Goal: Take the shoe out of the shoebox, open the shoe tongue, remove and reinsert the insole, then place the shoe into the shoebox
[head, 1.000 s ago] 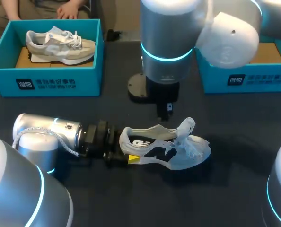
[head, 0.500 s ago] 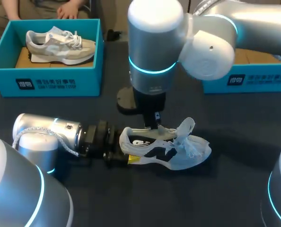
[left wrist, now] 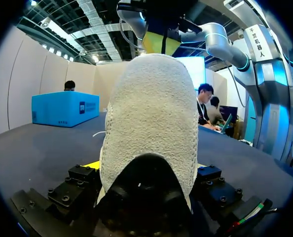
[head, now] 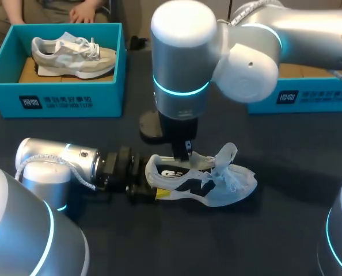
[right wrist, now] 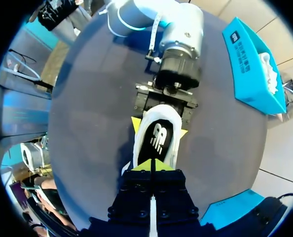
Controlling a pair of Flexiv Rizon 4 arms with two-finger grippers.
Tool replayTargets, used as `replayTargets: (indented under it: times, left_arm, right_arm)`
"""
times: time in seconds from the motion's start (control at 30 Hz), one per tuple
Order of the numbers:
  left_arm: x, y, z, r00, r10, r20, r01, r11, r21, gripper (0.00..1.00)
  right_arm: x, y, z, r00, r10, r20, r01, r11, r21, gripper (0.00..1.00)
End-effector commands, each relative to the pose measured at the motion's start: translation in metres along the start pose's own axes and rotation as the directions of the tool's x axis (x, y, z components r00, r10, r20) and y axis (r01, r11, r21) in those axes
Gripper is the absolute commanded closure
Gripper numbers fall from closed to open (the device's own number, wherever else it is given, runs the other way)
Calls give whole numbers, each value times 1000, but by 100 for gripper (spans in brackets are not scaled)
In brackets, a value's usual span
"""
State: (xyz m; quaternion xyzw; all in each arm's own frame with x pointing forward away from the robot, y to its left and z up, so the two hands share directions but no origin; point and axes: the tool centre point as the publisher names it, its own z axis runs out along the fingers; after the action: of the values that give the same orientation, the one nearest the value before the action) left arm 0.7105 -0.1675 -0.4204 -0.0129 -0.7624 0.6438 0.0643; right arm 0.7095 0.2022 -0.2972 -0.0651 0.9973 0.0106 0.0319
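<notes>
A white and black shoe (head: 208, 185) lies on the dark table, toe to the right, with its tongue and laces pulled up. My left gripper (head: 152, 188) lies low at the heel, shut on it with a yellow tip on each side (right wrist: 159, 127). In the left wrist view the heel (left wrist: 151, 108) fills the space between the fingers (left wrist: 146, 169). My right gripper (head: 184, 152) points straight down over the shoe's opening. It is shut (right wrist: 151, 166), its tips together just above the black insole (right wrist: 159, 140). I see nothing between them.
A teal shoebox (head: 56, 99) with another pale shoe (head: 73, 56) stands at the back left. A second teal box (head: 309, 99) stands at the back right, partly hidden by my right arm. Bare table lies in front of and to the right of the shoe.
My right arm has swung left and come down, bringing its shut gripper over the shoe's opening. The left gripper and the shoe have stayed put.
</notes>
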Motion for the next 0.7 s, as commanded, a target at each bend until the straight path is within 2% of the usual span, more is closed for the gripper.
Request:
replayTargets:
  times: [0.03,0.5,0.7]
  left_arm:
    - [1,-1,0,1000,0,3,0,1000,-1,100]
    - [1,-1,0,1000,0,3,0,1000,-1,100]
    - [1,-1,0,1000,0,3,0,1000,-1,100]
  right_arm:
    - [-2,5,20,1000,5,-11,-5,1000,4,100]
    - [-2,9,53,1000,22,16,-22,1000,-2,100]
    - [-3,0,64,998,51,42,-50,998,-26,100]
